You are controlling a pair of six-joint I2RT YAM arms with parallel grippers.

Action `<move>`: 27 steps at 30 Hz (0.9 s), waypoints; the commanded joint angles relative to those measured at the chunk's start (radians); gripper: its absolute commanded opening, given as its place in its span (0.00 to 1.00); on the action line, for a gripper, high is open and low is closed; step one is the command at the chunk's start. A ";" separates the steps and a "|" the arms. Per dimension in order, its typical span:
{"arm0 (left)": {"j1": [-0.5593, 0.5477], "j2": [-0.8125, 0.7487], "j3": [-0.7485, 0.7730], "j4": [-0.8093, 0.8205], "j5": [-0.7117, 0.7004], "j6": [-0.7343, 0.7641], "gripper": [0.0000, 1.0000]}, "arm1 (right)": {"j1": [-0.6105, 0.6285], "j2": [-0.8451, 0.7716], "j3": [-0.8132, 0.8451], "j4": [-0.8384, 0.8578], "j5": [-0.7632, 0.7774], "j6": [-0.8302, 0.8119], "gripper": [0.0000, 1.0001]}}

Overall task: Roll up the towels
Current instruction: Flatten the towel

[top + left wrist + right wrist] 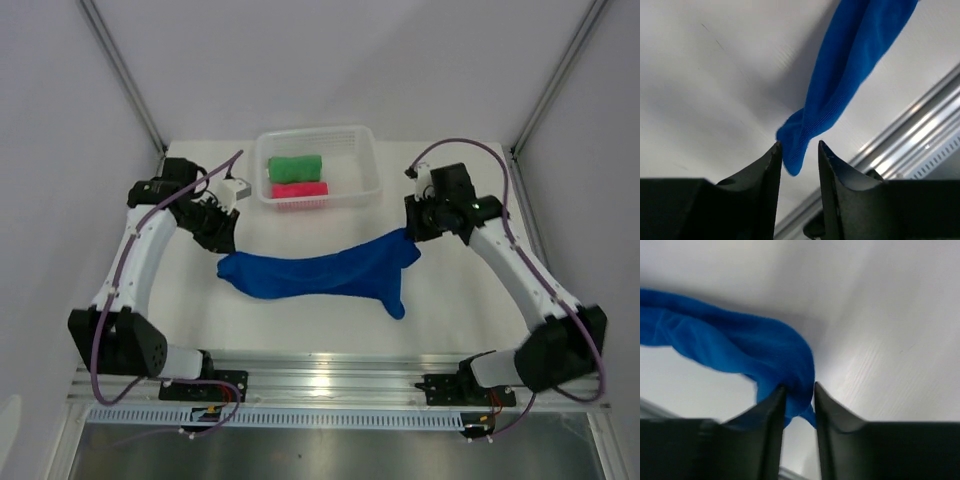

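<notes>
blue towel (320, 272) stretched across white table (300, 328); left jaws parted, right jaws' grip unclear; white walls (350, 60).

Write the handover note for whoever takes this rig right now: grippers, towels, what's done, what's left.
Grippers: the left gripper has its jaws apart, and one end of the blue towel sits loosely between them without filling the gap. The right gripper has its jaws around the other end, but I cannot tell whether the cloth is pinched or loose.
Towels: the green towel and pink towel lie rolled, side by side in the white basket. The blue towel is bunched into a long strip in front of it.
Done: green and pink.
Left: flatten and roll the blue one; it probably goes in the basket too.
</notes>
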 commanded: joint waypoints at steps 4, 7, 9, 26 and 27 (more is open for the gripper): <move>0.007 0.240 0.042 0.286 -0.110 -0.102 0.54 | -0.094 0.423 0.239 0.099 0.181 0.057 0.48; 0.009 0.167 0.011 0.315 -0.179 -0.056 0.56 | -0.091 0.310 0.154 0.118 0.251 0.132 0.50; 0.009 0.087 -0.096 0.336 -0.202 0.005 0.55 | -0.085 0.209 0.004 0.149 0.263 0.163 0.52; -0.143 -0.090 -0.693 0.483 -0.295 0.443 0.57 | 0.257 -0.132 -0.588 0.290 0.211 0.473 0.45; -0.157 -0.074 -0.704 0.531 -0.309 0.446 0.58 | 0.274 -0.129 -0.610 0.310 0.202 0.473 0.46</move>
